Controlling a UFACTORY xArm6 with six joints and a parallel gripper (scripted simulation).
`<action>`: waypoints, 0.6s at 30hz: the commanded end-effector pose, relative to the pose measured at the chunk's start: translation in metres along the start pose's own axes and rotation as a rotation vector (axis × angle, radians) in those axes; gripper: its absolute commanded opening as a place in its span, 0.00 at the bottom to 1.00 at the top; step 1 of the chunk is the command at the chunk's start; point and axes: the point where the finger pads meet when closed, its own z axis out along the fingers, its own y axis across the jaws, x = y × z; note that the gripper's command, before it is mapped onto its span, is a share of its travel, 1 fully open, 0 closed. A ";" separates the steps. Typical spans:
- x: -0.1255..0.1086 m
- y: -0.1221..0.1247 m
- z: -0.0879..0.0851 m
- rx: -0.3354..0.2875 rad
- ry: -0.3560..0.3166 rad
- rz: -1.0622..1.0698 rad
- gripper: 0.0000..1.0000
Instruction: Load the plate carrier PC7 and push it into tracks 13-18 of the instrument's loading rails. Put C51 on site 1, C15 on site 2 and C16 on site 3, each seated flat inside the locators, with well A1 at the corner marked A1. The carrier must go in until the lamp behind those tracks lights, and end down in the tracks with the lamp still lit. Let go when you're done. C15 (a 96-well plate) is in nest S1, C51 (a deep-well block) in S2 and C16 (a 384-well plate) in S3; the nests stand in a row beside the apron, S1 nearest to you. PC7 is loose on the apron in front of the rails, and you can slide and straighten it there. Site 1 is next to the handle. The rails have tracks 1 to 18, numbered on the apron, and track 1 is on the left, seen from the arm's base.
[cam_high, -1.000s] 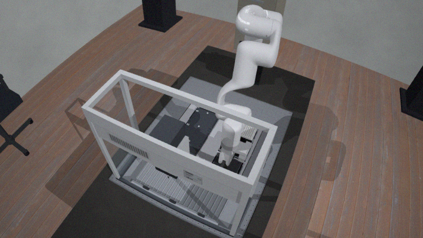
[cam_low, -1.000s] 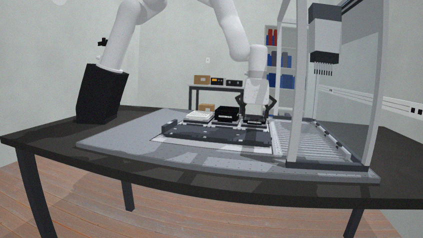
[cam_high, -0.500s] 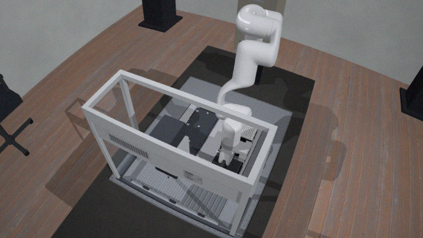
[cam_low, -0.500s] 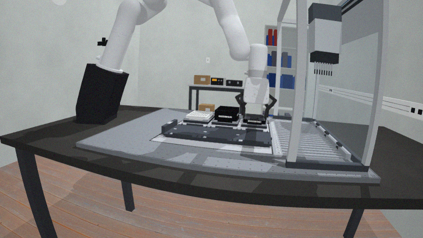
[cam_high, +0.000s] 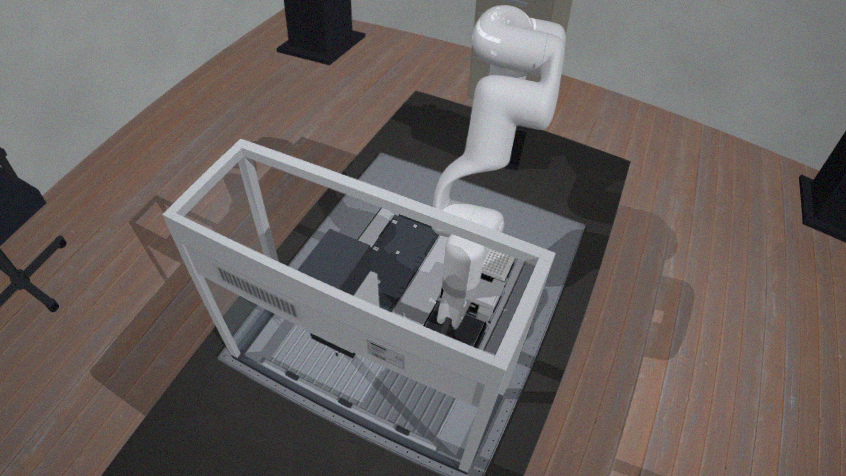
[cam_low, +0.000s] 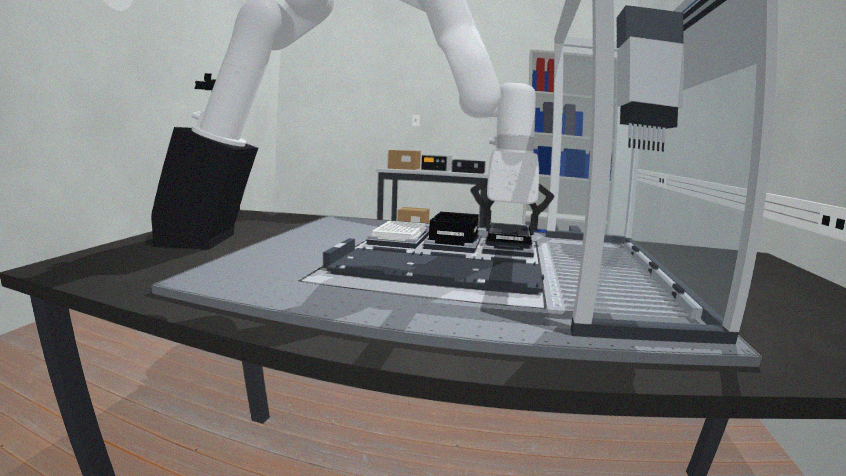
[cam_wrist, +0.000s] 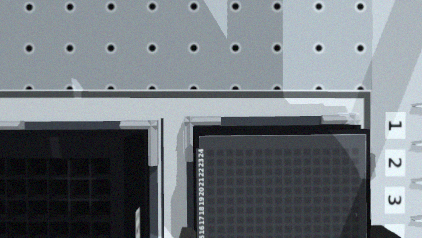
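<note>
Item 1, fingers (cam_low: 512, 217): I see them spread wide and clamped on the 2 outer sides of C16 (cam_low: 508, 235), the 384-well plate. One dark finger (cam_low: 482, 207) shows on the left of the plate in the exterior view, the other on the right. I cannot tell from that view whether the plate is off the floor of its nest.

Item 2, C16: over nest S3 (cam_wrist: 270, 121), the nest closest to the rails. In the wrist view its fine well grid fills the lower right (cam_wrist: 282, 185), with column numbers up to 24 along its left edge. It looks slightly skewed against the nest's locator frame.

Item 3, C51 (cam_low: 453, 226): the tall black deep-well block, in the middle nest, just beside C16.

Item 4, C15 (cam_low: 397, 231): the white 96-well plate, in the nest nearest the arm's base.

Item 5, PC7 (cam_low: 434, 269): the long dark carrier, flat on the apron (cam_low: 378, 284) in front of the nests, all 3 sites unloaded, outside the rails (cam_low: 621, 284).

Item 6, track labels: 1, 2 and 3 (cam_wrist: 395, 162) read at the right edge of the wrist view.

Item 7, tabletop (cam_low: 88, 266): dark, carrying the grey perforated base plate (cam_low: 266, 266).
</note>
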 end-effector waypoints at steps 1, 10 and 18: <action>0.000 0.002 -0.004 -0.004 0.001 0.000 0.00; 0.000 0.002 -0.010 -0.004 0.001 0.000 0.00; 0.000 0.002 -0.010 -0.004 0.001 0.000 0.00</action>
